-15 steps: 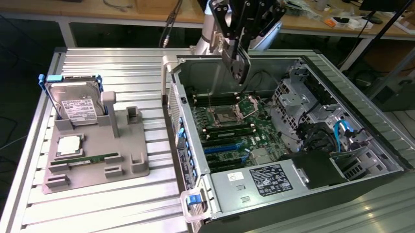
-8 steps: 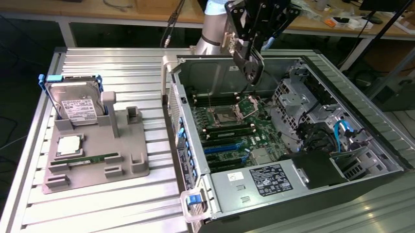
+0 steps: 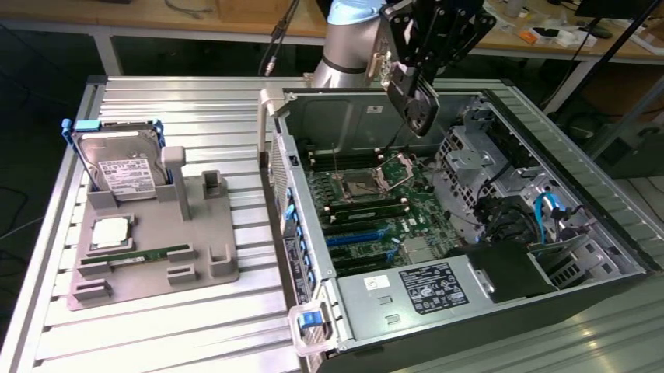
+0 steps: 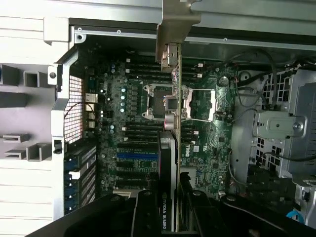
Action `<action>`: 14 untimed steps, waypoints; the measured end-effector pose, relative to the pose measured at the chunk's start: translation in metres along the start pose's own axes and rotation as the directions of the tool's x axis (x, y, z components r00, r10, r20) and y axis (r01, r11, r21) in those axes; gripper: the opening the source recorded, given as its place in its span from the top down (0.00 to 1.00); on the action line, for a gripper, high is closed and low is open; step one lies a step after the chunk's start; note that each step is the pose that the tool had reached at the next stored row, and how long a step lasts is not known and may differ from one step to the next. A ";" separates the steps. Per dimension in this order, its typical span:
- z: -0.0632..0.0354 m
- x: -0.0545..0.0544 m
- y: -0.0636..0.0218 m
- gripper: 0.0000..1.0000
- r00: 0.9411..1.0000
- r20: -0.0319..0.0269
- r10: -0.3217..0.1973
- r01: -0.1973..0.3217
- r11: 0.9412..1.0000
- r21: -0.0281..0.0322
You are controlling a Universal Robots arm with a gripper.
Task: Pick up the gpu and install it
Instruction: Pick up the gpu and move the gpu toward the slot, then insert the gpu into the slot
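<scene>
The gpu [image 3: 417,105], a thin dark card with a silver end bracket, hangs edge-down in the air over the back part of the open computer case [image 3: 560,148]. My gripper [image 3: 408,71] is shut on its upper end. In the wrist view the gpu [image 4: 168,148] shows edge-on, its silver bracket [image 4: 174,29] toward the case wall, and the black fingers [image 4: 145,210] clamp it from both sides. The card hovers above the motherboard [image 4: 128,108], over the processor socket [image 4: 163,101], and touches nothing. The blue expansion slots [image 3: 358,237] lie below it, nearer the power supply.
On the exterior view's left, a grey fixture [image 3: 207,256] holds a silver hard drive [image 3: 124,167], a processor chip [image 3: 112,231] and a green memory stick [image 3: 151,254]. Inside the case are a drive cage [image 3: 472,155], cables [image 3: 545,210] and a power supply [image 3: 421,284]. A ribbed metal table [image 3: 166,334] lies under everything.
</scene>
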State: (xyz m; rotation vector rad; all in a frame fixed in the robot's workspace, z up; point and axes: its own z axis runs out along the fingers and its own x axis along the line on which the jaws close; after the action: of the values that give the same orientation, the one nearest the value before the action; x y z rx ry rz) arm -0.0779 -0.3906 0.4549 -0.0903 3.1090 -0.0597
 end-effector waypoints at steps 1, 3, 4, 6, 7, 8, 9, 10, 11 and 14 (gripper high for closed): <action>0.0000 0.000 0.0000 0.73 1.000 0.000 0.000 0.000 1.000 0.000; 0.0000 0.000 0.0000 0.73 1.000 0.000 0.000 0.000 1.000 0.000; 0.0000 0.000 0.0000 0.73 1.000 0.000 0.000 0.000 1.000 0.000; 0.0000 0.000 0.0000 0.73 1.000 0.000 0.000 0.000 1.000 0.000; 0.0000 0.000 0.0000 0.73 1.000 0.000 0.000 0.000 1.000 0.000; 0.0000 0.000 0.0000 0.73 1.000 0.000 0.000 0.000 1.000 0.000; 0.0000 0.000 0.0000 0.73 1.000 0.000 0.000 0.000 1.000 0.000; 0.0000 0.000 0.0000 0.73 1.000 0.000 0.000 0.000 1.000 0.000; 0.0000 0.000 0.0000 0.73 1.000 0.000 0.000 0.000 1.000 0.000; 0.0000 0.000 0.0000 0.73 1.000 0.000 0.013 -0.013 1.000 0.000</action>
State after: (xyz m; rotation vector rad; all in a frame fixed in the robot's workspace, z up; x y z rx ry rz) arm -0.0779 -0.3906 0.4549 -0.0707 3.1098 -0.0599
